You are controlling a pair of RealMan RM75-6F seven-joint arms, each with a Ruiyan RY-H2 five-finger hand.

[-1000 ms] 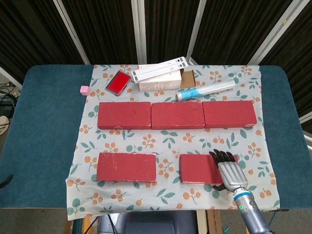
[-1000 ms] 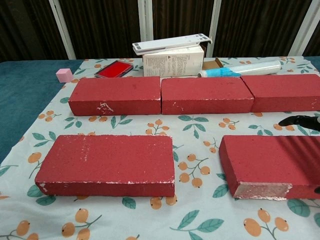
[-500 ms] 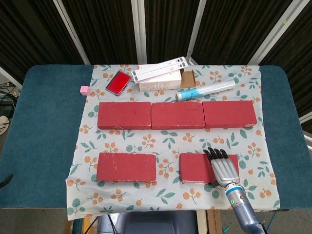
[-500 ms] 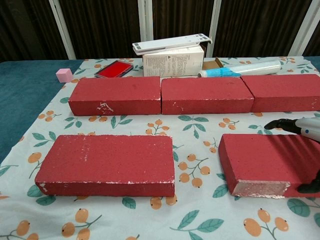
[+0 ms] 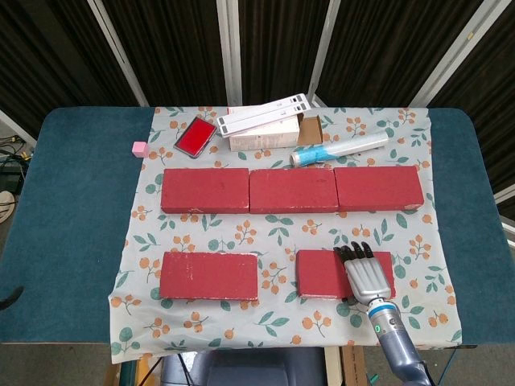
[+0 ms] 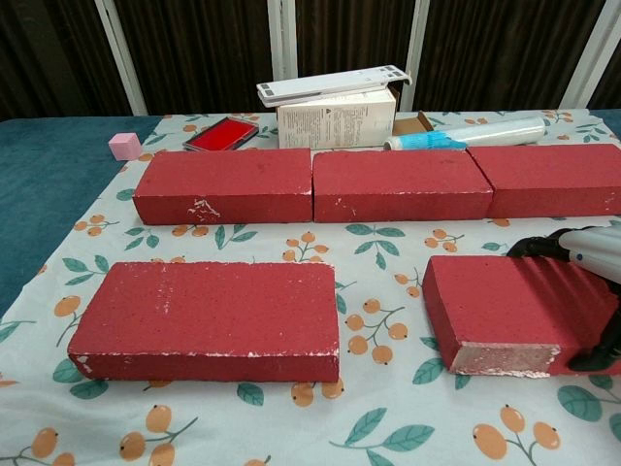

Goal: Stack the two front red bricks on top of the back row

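Altogether five red bricks lie on the leaf-print cloth (image 5: 241, 233) covering the desk (image 5: 72, 201). Three form the back row, set end to end and touching: the back left brick (image 5: 205, 190), the back middle brick (image 5: 293, 191) and the back right brick (image 5: 378, 188). Two sit in front, well apart from each other: the front left brick (image 5: 209, 276) and the front right brick (image 5: 334, 275).

Two robot hands show, the left one only as a dark fingertip at the left edge of the head view. The right robot hand (image 5: 366, 273) lies over the right end of the front right brick, dark fingers (image 6: 543, 246) reaching past the brick's far edge and the thumb apparently at its near edge in the chest view, so it seems to grip the brick, though the contact is partly hidden.

Behind the back row lie one red stamp pad (image 5: 194, 136), one white box (image 5: 261, 141) with a white bar (image 5: 264, 117) on top, and one clear roll with a blue end (image 5: 338, 149). One small pink cube (image 5: 139, 148) rests on the bare desk.
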